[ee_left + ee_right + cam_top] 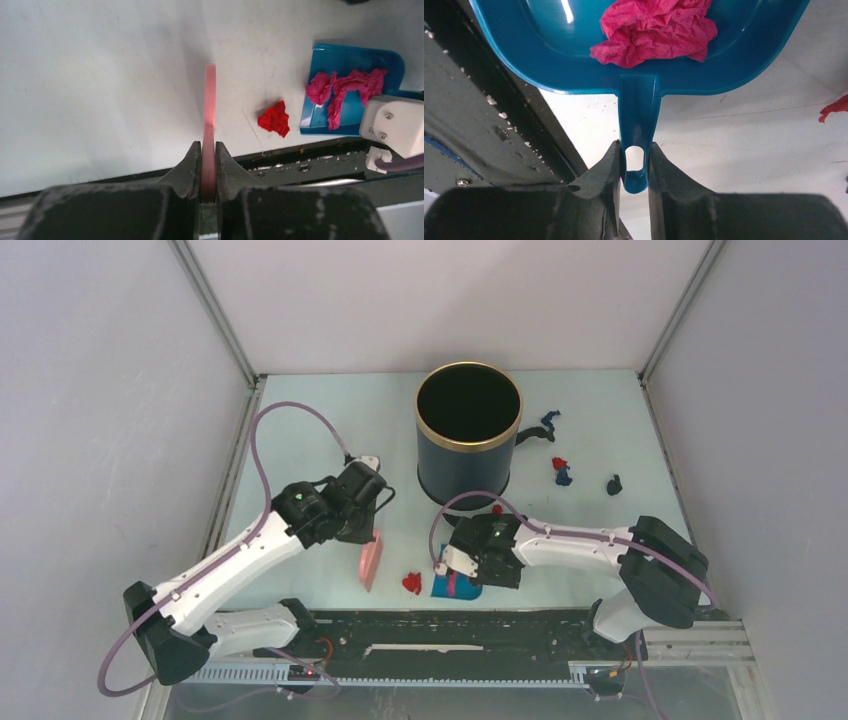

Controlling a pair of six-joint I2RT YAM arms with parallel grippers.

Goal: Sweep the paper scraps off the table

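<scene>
Grip firm on a pink brush, the left hand hangs front-left of the black bin. One red scrap lies on the worktop in front of the bin, beside the blue dustpan, its handle pinched by the right hand, magenta paper inside. More paper scraps dot the bin's right.

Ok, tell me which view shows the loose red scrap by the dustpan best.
Left wrist: the red scrap lies whole on the table, beside the dustpan. Top external shows it tiny; right wrist, filled by the dustpan, doesn't clearly show it.
</scene>
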